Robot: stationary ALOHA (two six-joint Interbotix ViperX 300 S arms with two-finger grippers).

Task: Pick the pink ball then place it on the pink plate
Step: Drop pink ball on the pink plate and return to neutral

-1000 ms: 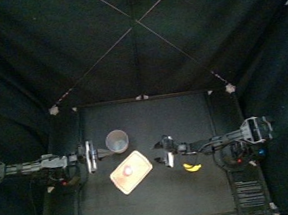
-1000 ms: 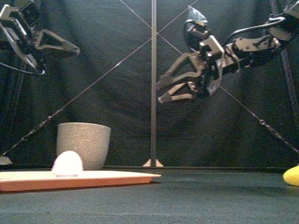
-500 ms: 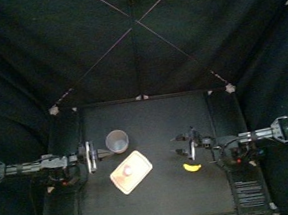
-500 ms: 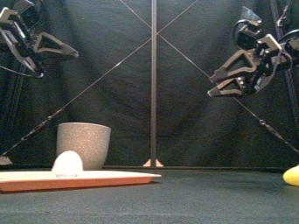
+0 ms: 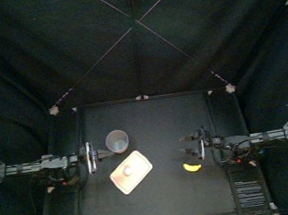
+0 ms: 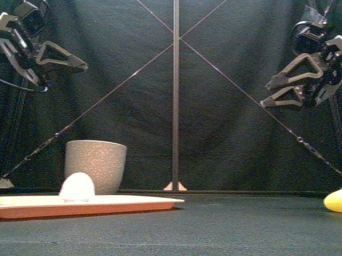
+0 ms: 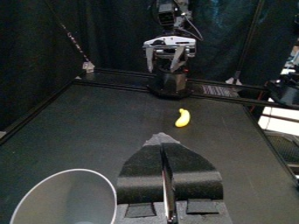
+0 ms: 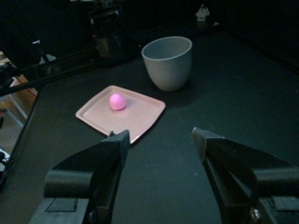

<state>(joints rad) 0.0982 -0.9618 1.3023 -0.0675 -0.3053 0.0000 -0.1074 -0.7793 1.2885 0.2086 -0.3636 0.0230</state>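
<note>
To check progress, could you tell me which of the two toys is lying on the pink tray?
The pink ball, which sits on the pink tray beside the grey cup; the yellow banana lies off it on the black table.

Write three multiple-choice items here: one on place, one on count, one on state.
1. Where is the pink ball? A on the bare table; B on the pink plate; C off the table.
2. How many toys lie off the plate? A two; B three; C one.
3. The right claw is: A open, empty; B shut on the ball; C shut on the plate.
Answers: B, the ball rests on the plate; C, only the yellow banana lies there; A, its jaws stand apart around nothing.
</note>
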